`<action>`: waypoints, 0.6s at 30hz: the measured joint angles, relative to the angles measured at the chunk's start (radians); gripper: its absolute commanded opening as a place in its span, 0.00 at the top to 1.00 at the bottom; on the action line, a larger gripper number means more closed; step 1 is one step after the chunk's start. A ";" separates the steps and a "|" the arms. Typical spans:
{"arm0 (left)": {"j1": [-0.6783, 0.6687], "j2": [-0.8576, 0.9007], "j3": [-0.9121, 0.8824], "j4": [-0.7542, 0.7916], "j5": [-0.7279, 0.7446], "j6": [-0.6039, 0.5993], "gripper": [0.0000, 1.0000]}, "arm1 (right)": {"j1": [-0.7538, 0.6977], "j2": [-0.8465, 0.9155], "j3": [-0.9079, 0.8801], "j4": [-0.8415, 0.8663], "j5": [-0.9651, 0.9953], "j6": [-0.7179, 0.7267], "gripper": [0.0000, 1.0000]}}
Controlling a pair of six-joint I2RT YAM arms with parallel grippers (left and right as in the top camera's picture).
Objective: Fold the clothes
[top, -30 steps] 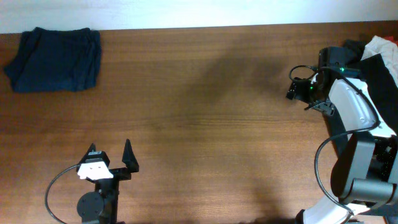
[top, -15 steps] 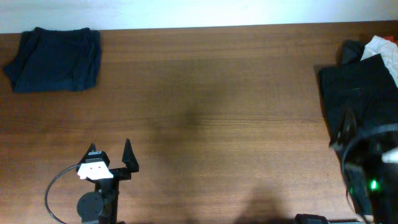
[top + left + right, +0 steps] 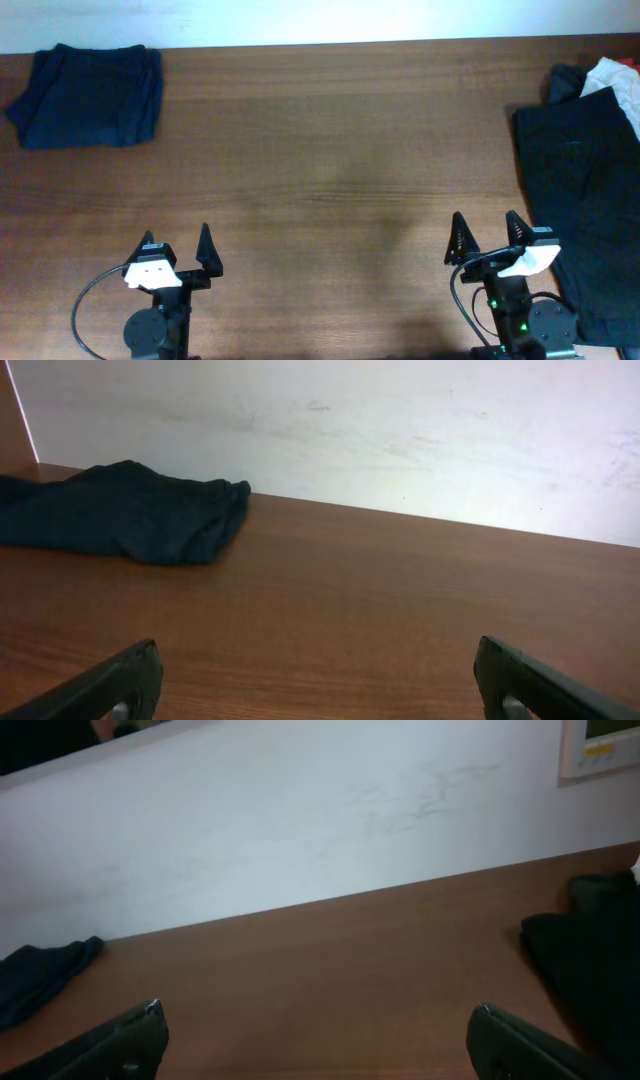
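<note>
A folded navy blue garment lies at the table's far left corner; it also shows in the left wrist view and at the left edge of the right wrist view. A black garment is spread along the right edge, with white and dark grey pieces behind it; the black one shows in the right wrist view. My left gripper is open and empty at the front left. My right gripper is open and empty at the front right, just left of the black garment.
The brown wooden table runs up to a white wall at the back. Cables loop beside both arm bases at the front edge.
My right arm has pulled back from the pile at the far right to the front right edge. The black garment now lies uncovered. The left arm has not moved.
</note>
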 measured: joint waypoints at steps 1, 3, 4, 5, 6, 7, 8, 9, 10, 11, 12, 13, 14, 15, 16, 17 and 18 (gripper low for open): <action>0.000 0.000 0.000 0.000 0.000 0.000 0.01 | 0.001 -0.019 -0.018 0.008 0.000 0.000 0.01; 0.000 0.000 0.000 0.000 0.000 0.000 0.01 | 0.002 -0.029 -0.049 0.013 0.000 -0.001 0.01; 0.000 0.000 0.000 0.000 0.000 0.000 0.01 | 0.002 -0.029 -0.067 0.029 0.000 -0.001 0.01; 0.000 0.000 0.000 0.000 0.000 0.000 0.01 | 0.003 -0.030 -0.087 0.060 -0.001 -0.001 0.01; 0.000 0.000 0.000 0.000 0.000 0.000 0.01 | 0.003 -0.029 -0.114 0.105 -0.005 -0.001 0.01; 0.000 0.000 0.000 0.000 0.000 0.000 0.01 | 0.003 -0.029 -0.139 0.133 -0.009 -0.002 0.01; 0.000 0.000 0.000 0.000 0.000 0.000 0.01 | 0.003 -0.030 -0.167 0.178 -0.012 -0.003 0.01; 0.000 0.000 0.000 0.000 0.000 0.000 0.01 | 0.003 -0.031 -0.193 0.218 -0.015 -0.004 0.01; 0.000 0.000 0.000 0.000 0.000 0.000 0.01 | 0.003 -0.031 -0.209 0.222 -0.015 -0.004 0.01; 0.000 0.000 0.000 0.000 0.000 0.000 0.01 | 0.003 -0.031 -0.217 0.222 -0.014 -0.004 0.01; 0.000 0.000 0.000 0.000 0.000 0.000 0.01 | 0.003 -0.031 -0.217 0.235 -0.009 -0.004 0.01; 0.000 0.000 0.000 0.000 0.000 0.000 0.01 | 0.003 -0.031 -0.217 0.237 -0.006 -0.004 0.01; 0.000 0.000 0.000 0.000 0.000 0.000 0.01 | 0.003 -0.031 -0.217 0.214 -0.002 -0.005 0.01; 0.000 0.000 0.000 0.000 0.000 0.000 0.01 | 0.003 -0.033 -0.217 0.171 0.000 -0.004 0.01; 0.000 0.000 0.000 0.000 0.000 0.000 0.01 | 0.003 -0.031 -0.217 0.145 0.001 -0.004 0.01; 0.000 0.000 0.000 0.000 0.000 0.000 0.01 | 0.003 -0.032 -0.217 0.145 0.002 -0.004 0.01; 0.000 0.000 0.000 0.000 0.000 0.000 0.01 | 0.003 -0.032 -0.217 0.144 0.005 -0.004 0.01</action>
